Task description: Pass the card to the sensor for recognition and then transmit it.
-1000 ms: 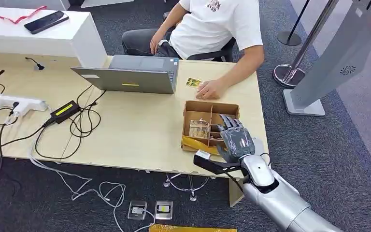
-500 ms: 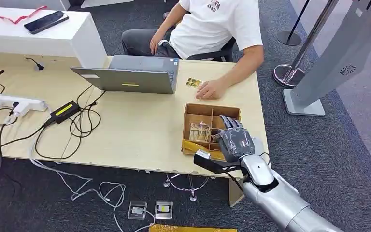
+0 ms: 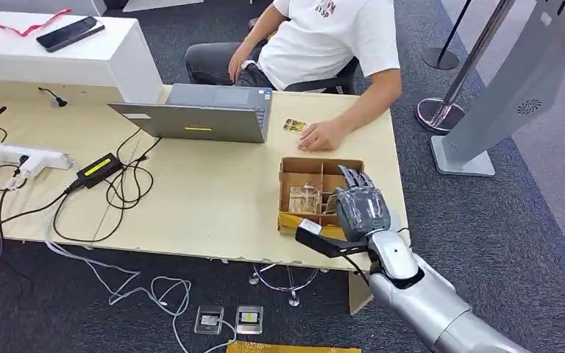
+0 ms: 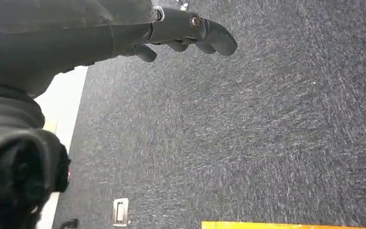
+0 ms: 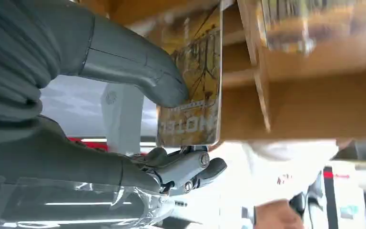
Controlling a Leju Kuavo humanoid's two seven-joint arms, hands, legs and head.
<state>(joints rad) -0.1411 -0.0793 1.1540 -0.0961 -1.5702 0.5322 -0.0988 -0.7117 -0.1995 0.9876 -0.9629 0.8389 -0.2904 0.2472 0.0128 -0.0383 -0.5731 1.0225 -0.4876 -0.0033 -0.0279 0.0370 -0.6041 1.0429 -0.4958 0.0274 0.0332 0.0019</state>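
A golden card (image 5: pixel 196 90) printed "HOTEL" stands in the right-hand compartment of a brown cardboard box (image 3: pixel 316 163) on the table's near right corner. My right hand (image 3: pixel 362 208) reaches into that compartment. In the right wrist view its thumb (image 5: pixel 138 67) presses on the card's face and its fingers (image 5: pixel 190 169) curl behind the card, so it pinches it. A second golden card (image 3: pixel 294 126) lies on the table beside a seated person's hand (image 3: pixel 322 136). My left hand (image 4: pixel 181 28) hangs over dark carpet with fingers loosely apart, holding nothing.
A grey slanted kiosk (image 3: pixel 515 88) stands on the floor to the right of the table. A grey laptop (image 3: pixel 199 118), a power strip (image 3: pixel 26 158) and tangled cables (image 3: pixel 118 184) lie on the table's left and middle. A clear packet (image 3: pixel 303 197) sits in the box.
My right hand has shifted slightly forward in the box and its fingers have drawn in around the card. The person and the table's things have not moved.
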